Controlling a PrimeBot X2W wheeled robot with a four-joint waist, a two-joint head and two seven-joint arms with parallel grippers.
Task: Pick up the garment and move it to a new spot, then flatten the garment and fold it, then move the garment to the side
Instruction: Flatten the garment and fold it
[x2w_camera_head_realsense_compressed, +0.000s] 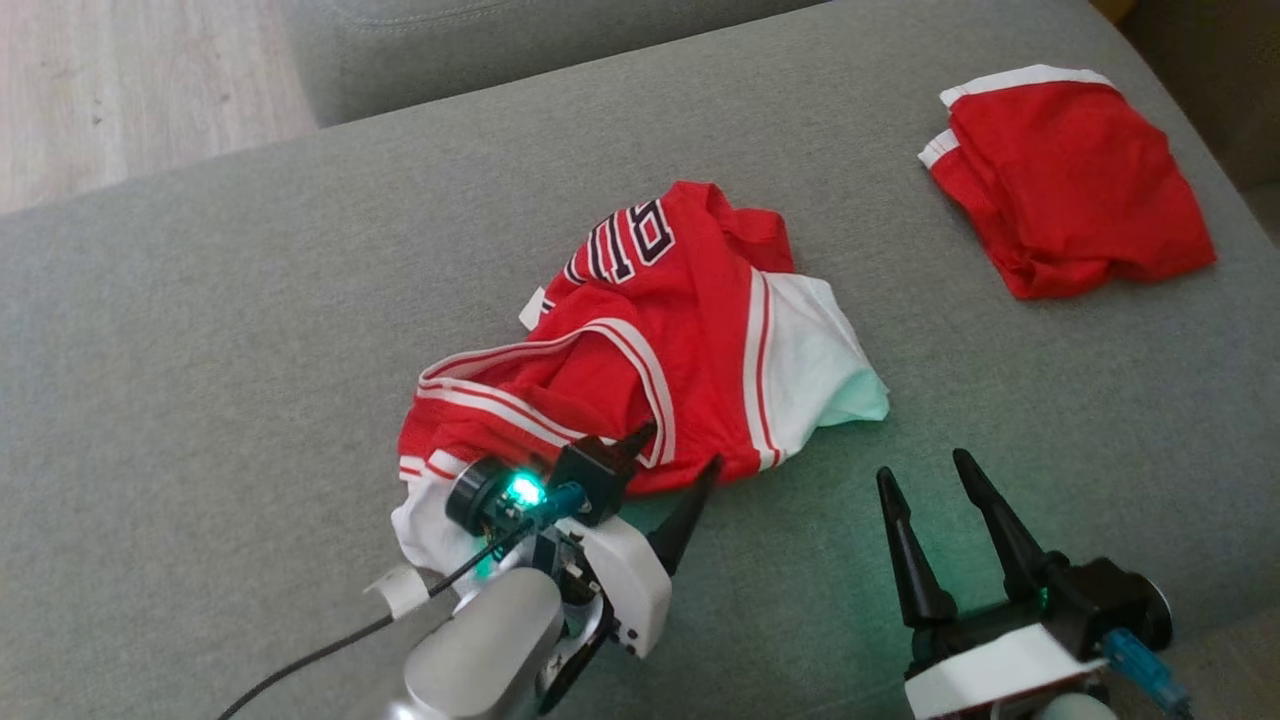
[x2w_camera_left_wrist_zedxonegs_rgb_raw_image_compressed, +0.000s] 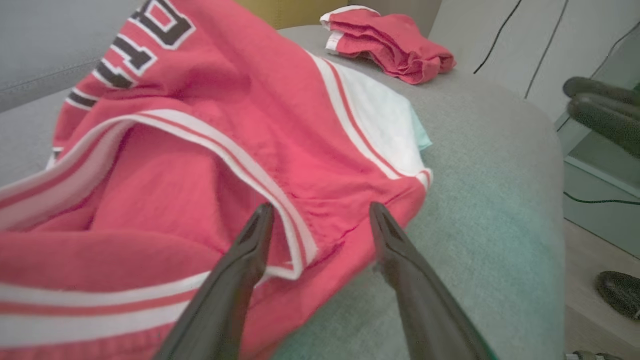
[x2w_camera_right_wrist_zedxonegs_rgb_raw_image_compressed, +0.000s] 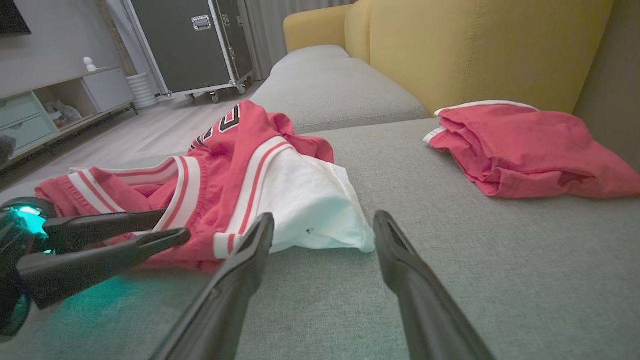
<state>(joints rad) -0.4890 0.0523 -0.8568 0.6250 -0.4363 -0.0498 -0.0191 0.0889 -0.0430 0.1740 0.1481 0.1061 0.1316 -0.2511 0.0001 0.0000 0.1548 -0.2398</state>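
The garment (x2w_camera_head_realsense_compressed: 660, 340), a crumpled red-and-white jersey, lies mid-seat on the sofa (x2w_camera_head_realsense_compressed: 200, 400); judged light, limp and non-fragile, it should bunch when lifted; grip the striped hem at its 6 o'clock, where the left tool (x2w_camera_head_realsense_compressed: 680, 446) stands released; the right tool (x2w_camera_head_realsense_compressed: 923, 465), released, sits at 4 o'clock.

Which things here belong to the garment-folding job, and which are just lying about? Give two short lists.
In the job:
crumpled red-and-white jersey
left gripper, open at its near edge
right gripper, open over the grey cushion

Lying about:
folded red garment
yellow sofa back
black case on wheels
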